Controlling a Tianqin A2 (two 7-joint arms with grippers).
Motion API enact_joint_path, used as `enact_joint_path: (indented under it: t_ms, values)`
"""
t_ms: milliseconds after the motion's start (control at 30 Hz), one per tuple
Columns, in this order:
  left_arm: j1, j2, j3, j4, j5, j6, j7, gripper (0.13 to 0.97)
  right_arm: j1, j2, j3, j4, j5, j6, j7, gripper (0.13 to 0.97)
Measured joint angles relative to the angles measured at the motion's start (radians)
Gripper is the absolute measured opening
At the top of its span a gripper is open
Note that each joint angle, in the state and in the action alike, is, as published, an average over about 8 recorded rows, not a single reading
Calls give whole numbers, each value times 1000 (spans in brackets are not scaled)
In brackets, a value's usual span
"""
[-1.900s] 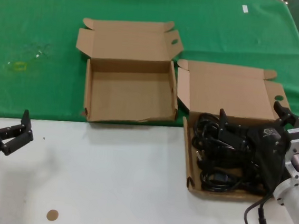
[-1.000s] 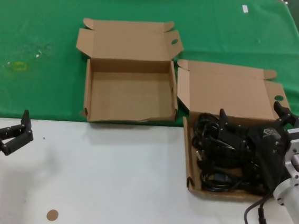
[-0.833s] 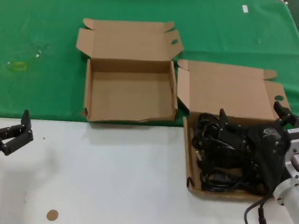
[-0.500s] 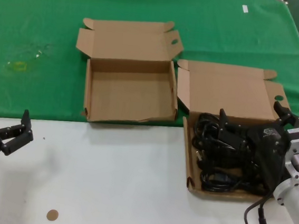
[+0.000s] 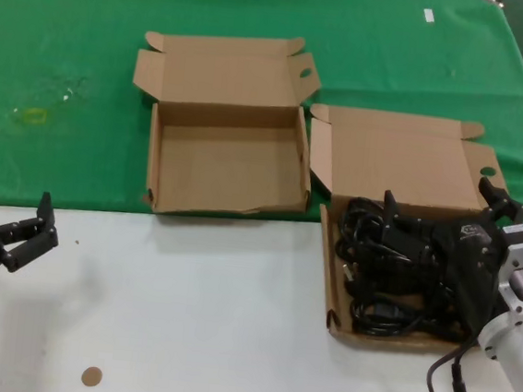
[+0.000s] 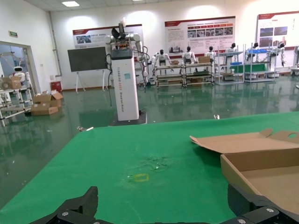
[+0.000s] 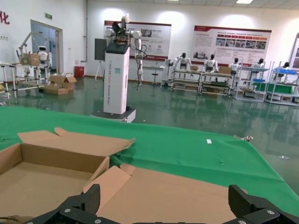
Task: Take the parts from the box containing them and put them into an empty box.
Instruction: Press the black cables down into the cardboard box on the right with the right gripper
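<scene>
The box containing the parts sits at the right, lid open toward the back. Black coiled power cords fill it. My right gripper is open and empty, hovering over the cords and pointing at the lid; the right wrist view shows its fingers wide apart before that lid. The empty box, with a ragged front rim, lies to the left on the green cloth; it also shows in the left wrist view. My left gripper is open and empty at the near left, parked.
The green cloth covers the far half of the table; the near half is white. A small brown disc lies near the front. A yellow mark is on the cloth. My own black cable hangs at the right.
</scene>
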Motion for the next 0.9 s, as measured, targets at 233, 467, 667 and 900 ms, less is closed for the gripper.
enact_joint_path:
  t_ms: [233,467,667,900]
  values:
    - [0,0,0,0,0,0,0,966,0,0,0,0,0,0,0,966]
    - [0,0,0,0,0,0,0,966,0,0,0,0,0,0,0,966]
    - [0,0,0,0,0,0,0,955,0,0,0,0,0,0,0,966]
    - [0,0,0,0,0,0,0,924,0,0,0,0,0,0,0,966]
